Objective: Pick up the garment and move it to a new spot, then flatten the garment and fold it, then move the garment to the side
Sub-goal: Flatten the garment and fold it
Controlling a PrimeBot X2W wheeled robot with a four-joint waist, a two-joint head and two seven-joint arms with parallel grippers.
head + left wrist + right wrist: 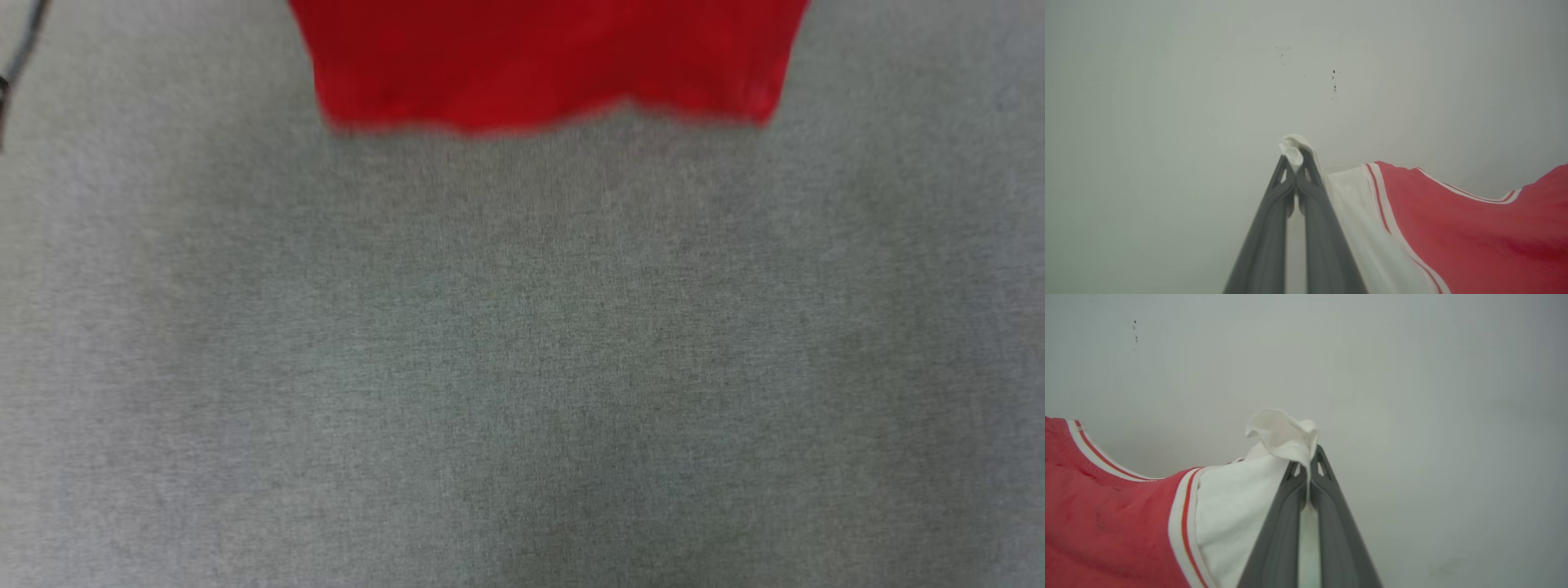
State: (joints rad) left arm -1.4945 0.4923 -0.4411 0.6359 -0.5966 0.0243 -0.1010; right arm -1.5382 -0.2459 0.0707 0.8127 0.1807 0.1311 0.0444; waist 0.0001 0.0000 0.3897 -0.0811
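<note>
Up at the top edge of the head view, the garment hangs as a broad red panel, its hem wavy and blurred. Cannot tell whether the hem touches the grey surface or hangs just clear of it.

Left wrist view: left gripper pinched tight on a bunched tip of white sleeve, jaws together with cloth between them. Red body with striped trim falls away to that view's right.

Right wrist view: right gripper likewise clamped on the other white sleeve, a ruffle of cloth poking above the tips. Red body lies to that view's left. The neckline edge sags in a shallow curve, so the cloth looks spread but not taut.

Progress, as judged: pick-up done, garment carried by both sleeves. Setting it down at a new spot not yet done. Flattening, folding and the move aside are all left.

Room: the grey surface runs bare across nearly the whole head view, below and to both sides of the hem, so there is plenty of space to lay the shirt out. A dark cable crosses the far upper left corner, well apart from the garment. Behind both grippers is a plain pale backdrop with a few dark specks. Where the surface ends I cannot tell.
</note>
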